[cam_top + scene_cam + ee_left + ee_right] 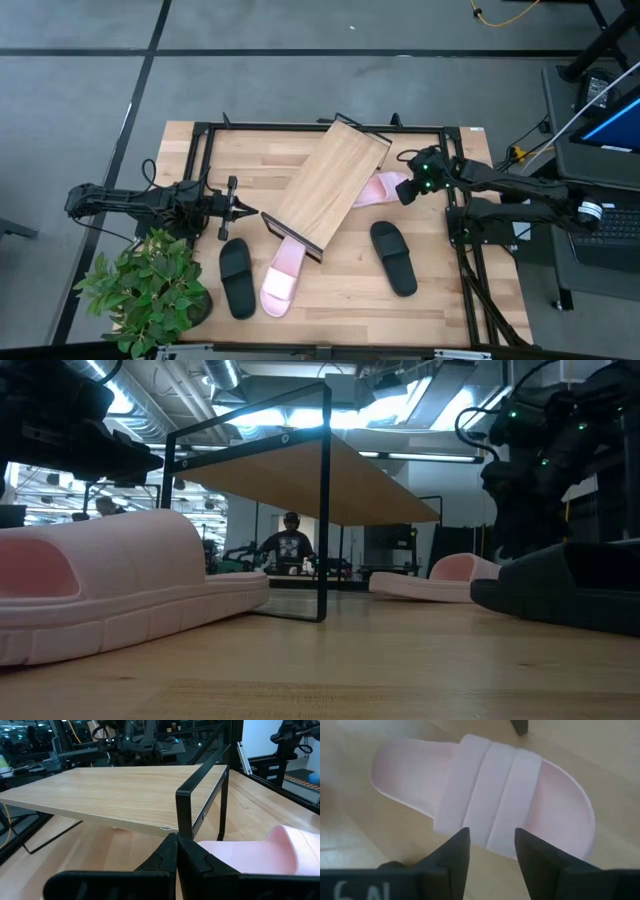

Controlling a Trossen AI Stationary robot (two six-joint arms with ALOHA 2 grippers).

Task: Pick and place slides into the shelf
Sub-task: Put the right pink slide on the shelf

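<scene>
Right gripper (490, 857): jaws apart, poised over pink slide (490, 805) at shelf's (330, 180) 3 o'clock edge. Step: approach to grasp; next needs descent, close on strap. Left gripper (245, 210): jaws together, idle at shelf's 9 o'clock.

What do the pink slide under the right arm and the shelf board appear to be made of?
The pink slide looks like moulded foam or soft rubber, matte: one seamless pale piece with smooth grooves across its strap. The shelf board looks like light wood or wood-look laminate, judging by its straight grain lines, on a thin black frame, probably painted metal.
</scene>
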